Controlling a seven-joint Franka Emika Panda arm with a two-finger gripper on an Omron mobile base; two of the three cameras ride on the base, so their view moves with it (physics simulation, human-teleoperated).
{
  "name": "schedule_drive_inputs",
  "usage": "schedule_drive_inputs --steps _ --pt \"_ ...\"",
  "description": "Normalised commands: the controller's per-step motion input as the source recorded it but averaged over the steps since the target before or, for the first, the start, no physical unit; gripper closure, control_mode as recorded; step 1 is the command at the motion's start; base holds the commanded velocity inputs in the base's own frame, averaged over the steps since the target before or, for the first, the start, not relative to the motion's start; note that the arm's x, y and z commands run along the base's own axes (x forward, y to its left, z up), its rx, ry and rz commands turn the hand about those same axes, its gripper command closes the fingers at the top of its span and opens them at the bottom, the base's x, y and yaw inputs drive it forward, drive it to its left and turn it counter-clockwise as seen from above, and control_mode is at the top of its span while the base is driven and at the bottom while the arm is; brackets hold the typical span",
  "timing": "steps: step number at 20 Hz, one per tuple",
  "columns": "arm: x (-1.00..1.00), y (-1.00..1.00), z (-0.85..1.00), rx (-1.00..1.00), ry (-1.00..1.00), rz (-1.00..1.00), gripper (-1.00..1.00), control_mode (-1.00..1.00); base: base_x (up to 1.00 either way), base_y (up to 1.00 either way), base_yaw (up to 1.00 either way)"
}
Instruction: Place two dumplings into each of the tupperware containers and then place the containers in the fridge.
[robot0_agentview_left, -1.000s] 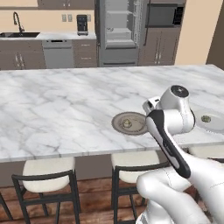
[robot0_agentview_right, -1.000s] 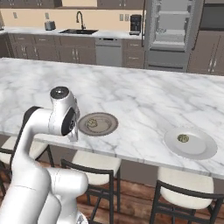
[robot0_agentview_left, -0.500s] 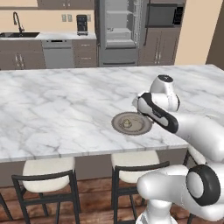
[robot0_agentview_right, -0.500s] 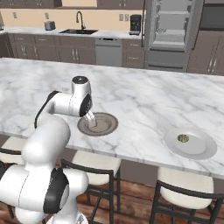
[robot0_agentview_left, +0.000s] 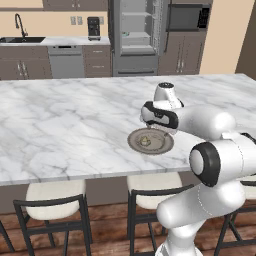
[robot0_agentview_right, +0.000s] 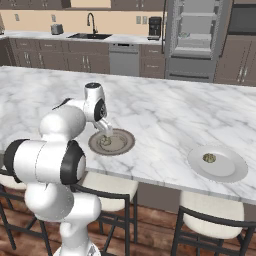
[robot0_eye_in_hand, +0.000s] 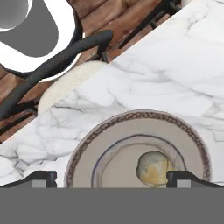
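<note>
**benchwatcher:** Shifted a little since a second ago: the arm was already reaching out over the table with the hand low beside the plate, now the pincer (robot0_agentview_right: 105, 131) hangs just above the brown-rimmed plate (robot0_agentview_left: 165, 143). Nothing on the table looks shifted, only the arm. Its tips (robot0_eye_in_hand: 183, 178) are spread wide with nothing between them.

**sim_kitchen_guy:** Yeah, and from the hand view the dumpling (robot0_eye_in_hand: 154, 169) isn't centred in that gap. It sits hard against the right-hand tip, the other tip is way off to the side. If it drops straight down from here I'd guess one finger lands on top of the dumpling or shoves it across the plate instead of straddling it.

**benchwatcher:** Agreed, and the plate is close to the near edge of the table (robot0_agentview_left: 60, 130), right over the stools (robot0_eye_in_hand: 70, 83). A sideways push could skate the dumpling off the rim, or nudge the whole plate toward the drop.

**sim_kitchen_guy:** It's also a lumpy little thing, so a squeeze on the edge may just squirt it out.

**benchwatcher:** Further along there's a second dumpling (robot0_agentview_right: 209, 158) on the white plate (robot0_agentview_right: 235, 170), well apart to the right. Long reach.

**sim_kitchen_guy:** Bigger worry for me: I can't spot any pale-blue containers on the table. The fridge (robot0_agentview_left: 137, 37) stands open at the back of the room, far behind the table, so that leg needs a drive.
</note>
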Motion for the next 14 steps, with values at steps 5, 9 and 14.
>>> schedule_drive_inputs --steps 5,9,14 --pt "0.00 0.01 -0.93 0.00 -0.33 0.00 -1.00 -1.00 0.00 0.00 0.00" --pt "0.01 0.07 -0.55 0.00 -0.33 0.00 -1.00 -1.00 0.00 0.00 0.00" --pt "0.42 0.23 -0.02 0.00 -0.22 0.00 -1.00 -1.00 0.00 0.00 0.00"
